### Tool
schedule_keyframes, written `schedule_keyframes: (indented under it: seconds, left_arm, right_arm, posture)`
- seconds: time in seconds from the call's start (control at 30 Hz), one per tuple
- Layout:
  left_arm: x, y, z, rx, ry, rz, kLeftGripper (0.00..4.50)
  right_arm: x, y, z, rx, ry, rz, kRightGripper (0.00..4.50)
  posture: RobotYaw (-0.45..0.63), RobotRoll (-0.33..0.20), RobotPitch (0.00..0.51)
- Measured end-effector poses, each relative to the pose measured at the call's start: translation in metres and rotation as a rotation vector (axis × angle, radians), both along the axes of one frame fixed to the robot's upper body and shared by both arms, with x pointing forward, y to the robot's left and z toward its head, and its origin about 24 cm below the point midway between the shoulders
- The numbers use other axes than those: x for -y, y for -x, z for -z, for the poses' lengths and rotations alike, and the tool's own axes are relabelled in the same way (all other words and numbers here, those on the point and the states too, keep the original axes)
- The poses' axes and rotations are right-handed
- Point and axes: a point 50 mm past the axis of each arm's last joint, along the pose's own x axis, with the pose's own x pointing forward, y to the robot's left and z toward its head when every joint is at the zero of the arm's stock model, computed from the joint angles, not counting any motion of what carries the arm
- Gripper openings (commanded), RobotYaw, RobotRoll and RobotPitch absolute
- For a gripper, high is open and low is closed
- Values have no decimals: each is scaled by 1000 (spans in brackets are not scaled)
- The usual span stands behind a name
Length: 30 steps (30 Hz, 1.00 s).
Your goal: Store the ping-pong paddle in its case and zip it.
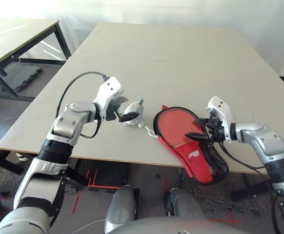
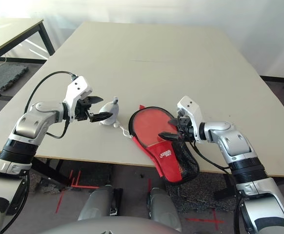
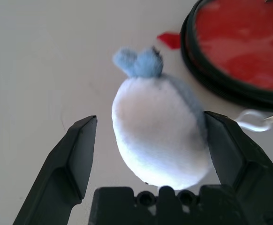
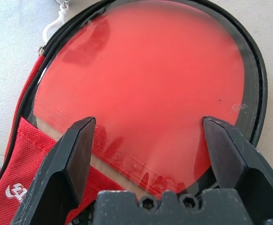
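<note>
The case [image 1: 193, 146] lies at the table's [image 1: 181, 58] near edge, lower right of centre in the left eye view, its mesh end hanging over the edge. The paddle [image 4: 146, 89] sits inside the open case, red face up, the zipper rim around it. The right gripper [image 1: 203, 130] hangs spread wide over the paddle, gripping nothing. Left of the case, a plush whale [image 1: 133, 116] stands on the table, corded to the zipper. The left gripper [image 1: 124, 113] is spread around the whale, one finger [image 3: 235, 154] touching its side
</note>
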Motion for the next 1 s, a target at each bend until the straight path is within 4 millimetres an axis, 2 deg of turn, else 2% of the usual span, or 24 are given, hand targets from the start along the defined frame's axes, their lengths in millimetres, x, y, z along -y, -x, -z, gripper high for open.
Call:
schedule_keyframes:
  seconds: [0.33, 0.67, 1.0]
  left_arm:
    - [16, -11, 3, 70, -107, 46, 31]
    - [27, -43, 2, 100, -170, -36, 11]
    - [32, -61, -3, 191, -318, 17, 11]
  right_arm:
    - [-2, 3, 2, 7, -5, 18, 4500]
    - [-5, 5, 4, 13, -10, 38, 4500]
    - [-4, 8, 6, 25, 4, 67, 4500]
  posture:
    - [80, 0, 24]
    - [54, 0, 18]
    - [44, 0, 25]
